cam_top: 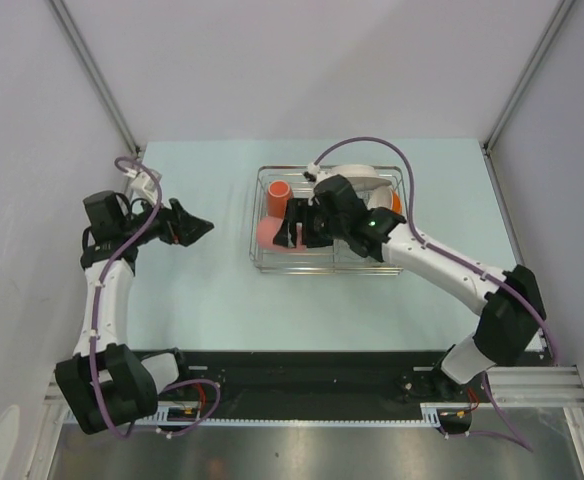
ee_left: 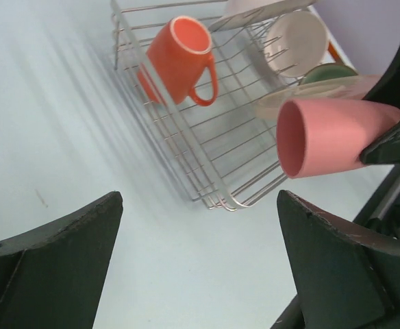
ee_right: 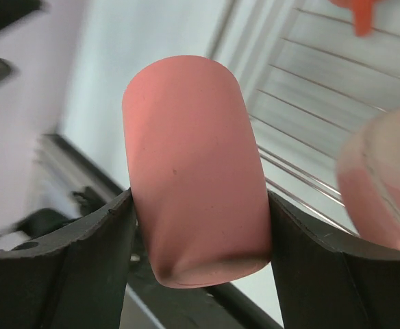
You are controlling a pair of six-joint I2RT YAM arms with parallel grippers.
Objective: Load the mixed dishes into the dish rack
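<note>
The table (cam_top: 202, 300) is seen in a pale mint tint, unpatterned. The dish rack (cam_top: 322, 266) is formed of bare silver wire. The orange cup (ee_left: 179, 62) is orange inside, with a paler rim. The salmon-pink cup (ee_right: 193, 171) is coloured plainly, its inside a shade darker. The small bowl (ee_left: 296, 41) is shown white within, with orange glimpsed at its outer side. The pale green bowl (ee_left: 331, 72) and the cream plate (ee_left: 303, 96) are seen only in part; no pattern can be made out. The left gripper (ee_left: 200, 233) and right gripper (ee_right: 196, 226) are finished in matt black. The arms (cam_top: 442, 265) are cased in white with black joints, and purple cables (cam_top: 392, 155) are run along them.
</note>
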